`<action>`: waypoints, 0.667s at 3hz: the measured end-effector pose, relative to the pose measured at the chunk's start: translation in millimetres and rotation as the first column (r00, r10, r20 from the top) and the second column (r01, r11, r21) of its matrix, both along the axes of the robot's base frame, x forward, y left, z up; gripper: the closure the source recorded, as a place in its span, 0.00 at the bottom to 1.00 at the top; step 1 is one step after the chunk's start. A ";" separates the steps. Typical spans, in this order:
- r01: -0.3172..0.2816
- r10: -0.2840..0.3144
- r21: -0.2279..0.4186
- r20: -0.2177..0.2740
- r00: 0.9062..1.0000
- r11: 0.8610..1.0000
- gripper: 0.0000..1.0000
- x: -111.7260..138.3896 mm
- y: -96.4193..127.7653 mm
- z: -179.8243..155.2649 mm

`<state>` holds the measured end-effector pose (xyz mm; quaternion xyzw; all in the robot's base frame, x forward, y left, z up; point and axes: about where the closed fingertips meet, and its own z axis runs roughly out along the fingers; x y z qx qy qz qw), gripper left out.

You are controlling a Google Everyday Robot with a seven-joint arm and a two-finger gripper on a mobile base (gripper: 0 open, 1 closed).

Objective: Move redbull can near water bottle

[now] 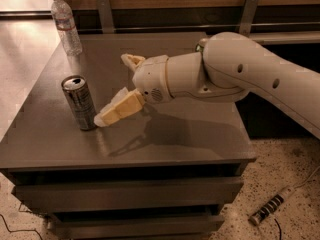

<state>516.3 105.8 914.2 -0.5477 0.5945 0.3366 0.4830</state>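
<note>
The redbull can (80, 103), slim and silvery-grey with a shiny top, stands upright at the front left of the grey table (200, 134). The water bottle (66, 25), clear with a white cap and label, stands upright at the table's far left corner, well behind the can. My gripper (111, 89) is open, just right of the can and low over the table. Its lower finger (119, 109) reaches almost to the can's base. The upper finger (132, 60) points up and away. Nothing is held between the fingers.
The white arm (240, 79) crosses the right half of the table from the right. A small greenish object (199, 45) peeks out behind the arm. Drawers (130, 196) sit under the tabletop. A power strip (270, 206) lies on the floor at the right.
</note>
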 end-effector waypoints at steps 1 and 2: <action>-0.055 0.057 0.081 -0.021 0.998 0.995 0.00 2.5 35.6 -10.6; -0.082 0.086 0.121 -0.024 0.996 0.989 0.00 4.3 53.4 -16.6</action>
